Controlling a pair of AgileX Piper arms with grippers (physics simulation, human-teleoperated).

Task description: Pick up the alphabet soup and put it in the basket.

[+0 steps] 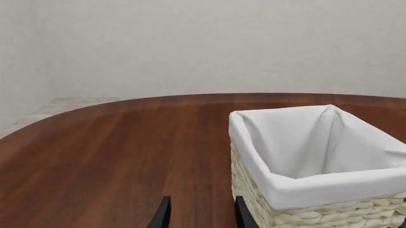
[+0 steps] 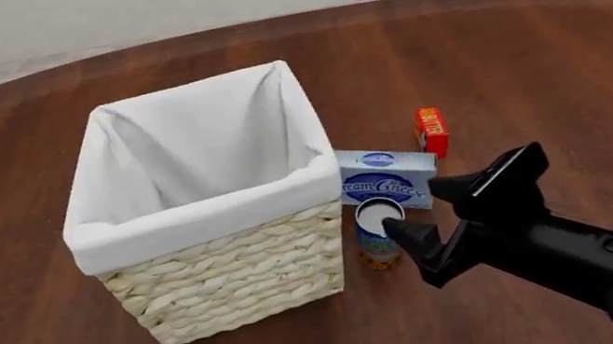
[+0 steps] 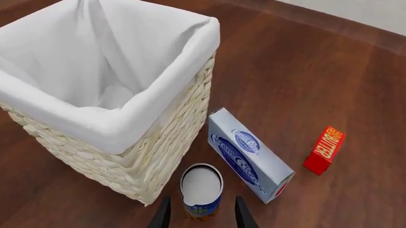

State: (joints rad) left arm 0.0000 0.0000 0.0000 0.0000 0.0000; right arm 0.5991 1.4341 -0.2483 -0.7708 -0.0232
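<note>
The alphabet soup [image 2: 380,233] stood upright on the table [image 2: 537,46], and we saw it just beside the basket's [image 2: 223,272] front right corner, with the blue-white cream cheese box [image 2: 387,177] close behind it. A small orange-red box [image 2: 432,132] sat farther back to the right. Our right gripper [image 2: 421,211] hovered over the can, jaws spread apart, the can lying between the fingers [image 3: 163,214] in the right wrist view but not gripped. Our left gripper [image 1: 201,214] hung low at the table's near left, jaws spread and holding nothing.
</note>
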